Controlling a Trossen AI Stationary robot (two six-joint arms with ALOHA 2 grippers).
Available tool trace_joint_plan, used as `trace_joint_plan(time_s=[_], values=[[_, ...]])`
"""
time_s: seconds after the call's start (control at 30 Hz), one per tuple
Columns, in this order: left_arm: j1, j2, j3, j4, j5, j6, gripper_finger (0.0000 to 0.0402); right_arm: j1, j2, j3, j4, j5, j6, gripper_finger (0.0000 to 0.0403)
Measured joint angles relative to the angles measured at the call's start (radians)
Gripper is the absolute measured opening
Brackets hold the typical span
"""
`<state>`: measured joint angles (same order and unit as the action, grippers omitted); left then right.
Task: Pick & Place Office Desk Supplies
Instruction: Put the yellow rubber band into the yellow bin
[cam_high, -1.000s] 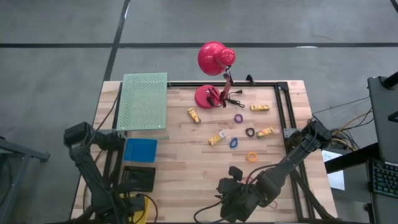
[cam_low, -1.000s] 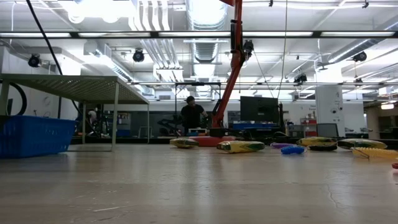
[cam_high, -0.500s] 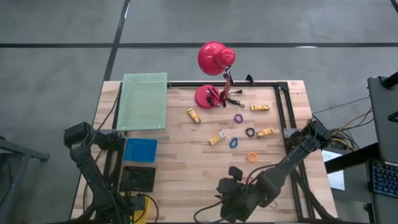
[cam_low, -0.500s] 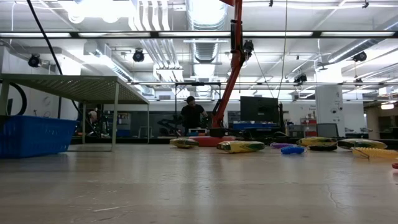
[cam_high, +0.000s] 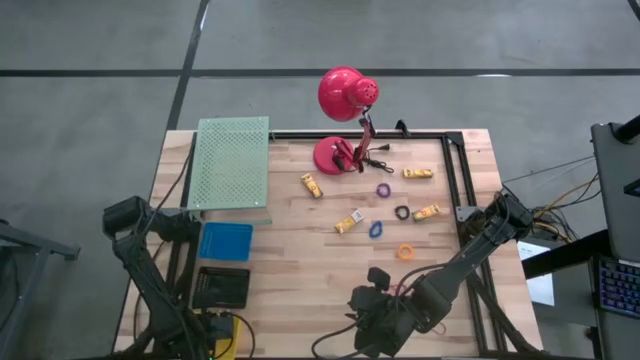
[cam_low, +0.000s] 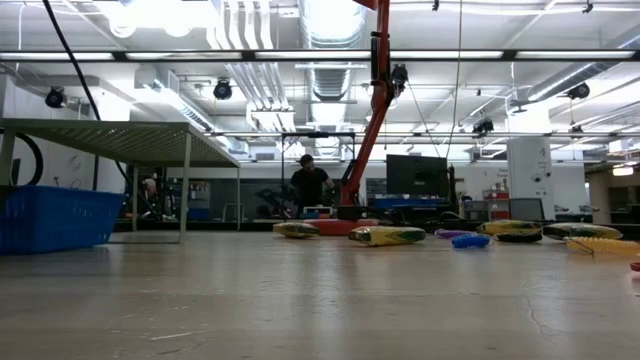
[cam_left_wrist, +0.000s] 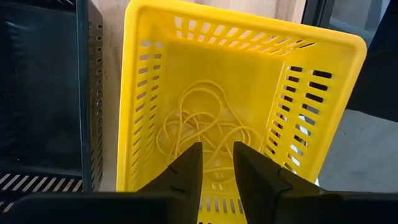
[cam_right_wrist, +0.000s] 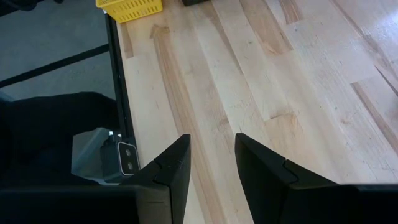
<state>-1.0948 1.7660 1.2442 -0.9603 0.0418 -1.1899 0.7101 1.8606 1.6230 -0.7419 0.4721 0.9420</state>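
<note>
Hovering over the yellow basket (cam_left_wrist: 236, 106), left gripper (cam_left_wrist: 216, 167) parted and empty; right gripper (cam_right_wrist: 211, 163) likewise over bare tabletop. Supplies (cam_high: 376, 229) lying scattered near the red lamp (cam_high: 345, 95); risking snagging rubber bands (cam_left_wrist: 205, 130) inside.

My tabletop (cam_high: 300, 265) is pale wood with lengthwise grain and a black frame at its far and right edges. A glossy red desk lamp (cam_high: 345, 95) stands at the far edge. Near it lie yellow rectangular pieces (cam_high: 312, 186), a purple ring (cam_high: 383, 190), a black ring (cam_high: 402, 212), a blue ring (cam_high: 376, 229) and an orange ring (cam_high: 405, 251). By the left edge sit a pale green perforated shelf (cam_high: 231, 164), a blue tray (cam_high: 225, 241) and a black slotted bin (cam_high: 221, 288). My left gripper's (cam_left_wrist: 214, 171) dark fingers frame a yellow slotted basket (cam_left_wrist: 143, 93) with tan rubber bands (cam_left_wrist: 205, 127).
</note>
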Motion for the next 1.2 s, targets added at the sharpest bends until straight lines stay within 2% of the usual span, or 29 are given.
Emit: trace_joint_plan(time_s=[0.23, 0.43, 0.5, 0.67, 0.73, 0.87, 1.0, 1.1, 1.2], values=[[0.014, -0.015, 0.000, 0.005, 0.004, -0.014, 0.0097, 0.000, 0.000, 0.000, 0.000, 0.000, 0.000, 0.0121], [0.051, -0.100, 0.000, 0.011, -0.024, 0.007, 0.0097, 0.000, 0.000, 0.000, 0.000, 0.000, 0.000, 0.0121], [0.058, -0.142, 0.000, 0.010, -0.104, 0.050, 0.0097, 0.000, 0.000, 0.000, 0.000, 0.000, 0.000, 0.0121], [0.060, -0.264, -0.002, 0.022, -0.489, 0.226, 0.0097, 0.000, 0.000, 0.000, 0.000, 0.000, 0.000, 0.0121], [0.071, -0.312, -0.003, 0.032, -0.597, 0.277, 0.0097, 0.000, 0.000, 0.000, 0.000, 0.000, 0.000, 0.0121], [0.115, -0.398, -0.005, 0.082, -0.664, 0.470, 0.0097, 0.000, 0.000, 0.000, 0.000, 0.000, 0.000, 0.0121], [0.180, -0.461, -0.006, 0.202, -0.737, 0.776, 0.0097, 0.000, 0.000, 0.000, 0.000, 0.000, 0.000, 0.0121], [0.251, -0.496, -0.006, 0.321, -0.731, 1.012, 0.0097, 0.000, 0.000, 0.000, 0.000, 0.000, 0.000, 0.0121], [0.327, -0.526, -0.006, 0.399, -0.681, 1.201, 0.0097, 0.000, 0.000, 0.000, 0.000, 0.000, 0.000, 0.0121]])
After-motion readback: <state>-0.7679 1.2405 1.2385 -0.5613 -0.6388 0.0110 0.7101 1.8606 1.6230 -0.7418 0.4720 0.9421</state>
